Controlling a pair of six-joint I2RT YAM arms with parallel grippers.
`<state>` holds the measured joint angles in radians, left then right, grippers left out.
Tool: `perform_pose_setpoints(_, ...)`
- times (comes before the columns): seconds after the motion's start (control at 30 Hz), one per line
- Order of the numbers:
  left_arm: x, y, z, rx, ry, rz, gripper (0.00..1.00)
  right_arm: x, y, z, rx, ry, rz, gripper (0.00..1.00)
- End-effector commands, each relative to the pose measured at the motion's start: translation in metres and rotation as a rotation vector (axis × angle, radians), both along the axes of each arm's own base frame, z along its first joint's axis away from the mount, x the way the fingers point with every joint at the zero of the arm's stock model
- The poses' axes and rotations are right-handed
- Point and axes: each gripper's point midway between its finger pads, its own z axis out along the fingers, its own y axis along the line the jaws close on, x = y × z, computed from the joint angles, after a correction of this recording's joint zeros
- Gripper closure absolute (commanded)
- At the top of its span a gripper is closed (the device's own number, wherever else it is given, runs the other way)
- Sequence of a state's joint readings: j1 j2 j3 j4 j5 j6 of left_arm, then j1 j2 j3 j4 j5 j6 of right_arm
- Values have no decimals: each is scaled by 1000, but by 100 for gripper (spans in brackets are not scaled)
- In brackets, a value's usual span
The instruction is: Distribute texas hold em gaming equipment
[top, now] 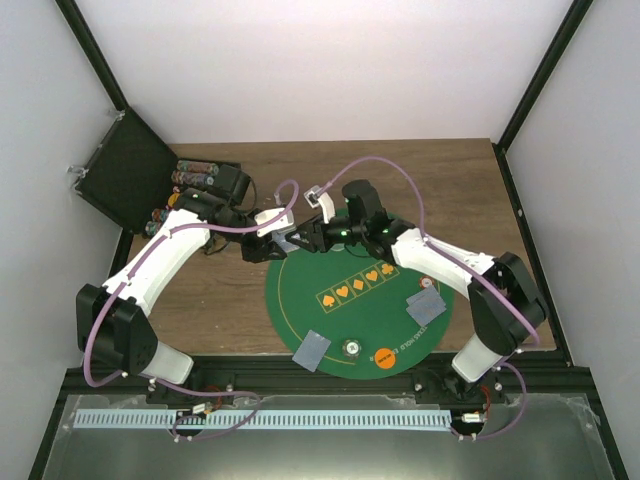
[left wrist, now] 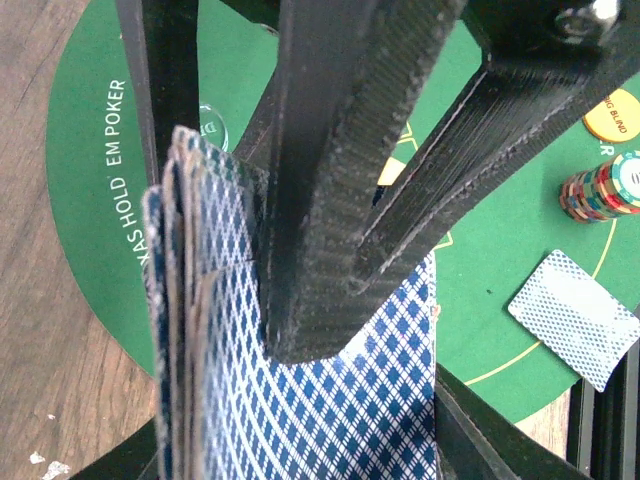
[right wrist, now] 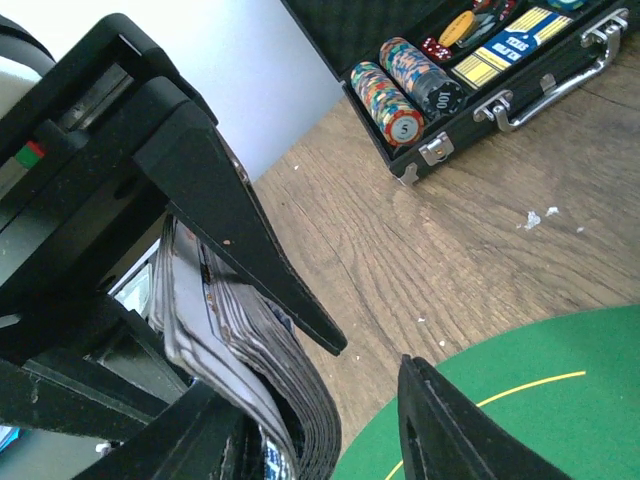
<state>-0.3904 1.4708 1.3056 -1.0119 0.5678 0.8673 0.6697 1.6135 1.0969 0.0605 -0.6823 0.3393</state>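
Left gripper (top: 268, 234) grips cards (left wrist: 350, 420) above green mat (top: 300, 300) on wooden table (top: 450, 190).

You can't tell whether the right gripper (right wrist: 372, 355) is pinching a card off the deck (right wrist: 240, 350). In its own wrist view the upper finger (right wrist: 240, 220) hides part of the deck's edge, and from above the meeting point is too small to read. In the left wrist view the deck runs off the bottom and black fingers (left wrist: 320, 180) cover much of its top card. There the chip stack (left wrist: 603, 190) and orange token (left wrist: 612, 113) are clipped at the right. The case (right wrist: 480, 60) is cut by the right wrist view's top edge.
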Motion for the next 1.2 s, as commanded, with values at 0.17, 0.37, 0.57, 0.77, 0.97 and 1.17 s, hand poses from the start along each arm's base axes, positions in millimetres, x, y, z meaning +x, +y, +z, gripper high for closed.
perform_pose_setpoints(0.17,-3,0,10,-32,-9,-16,52,19,-21,-2,-108,-43,-129,62)
perform_pose_setpoints(0.37,0,1,9,-27,-14,-9,52,19,-22,-2,-127,-44,-121,67)
perform_pose_setpoints(0.57,0,1,8,-24,-16,-8,52,18,-23,0,-136,-62,-111,67)
perform_pose_setpoints(0.77,0,-2,11,-42,-14,-18,52,-11,4,21,50,-29,130,46)
perform_pose_setpoints(0.97,0,-3,15,-45,-27,-28,52,1,17,17,123,80,129,38)
perform_pose_setpoints(1.17,-1,-4,12,-39,-32,-46,52,-2,25,14,167,147,178,59)
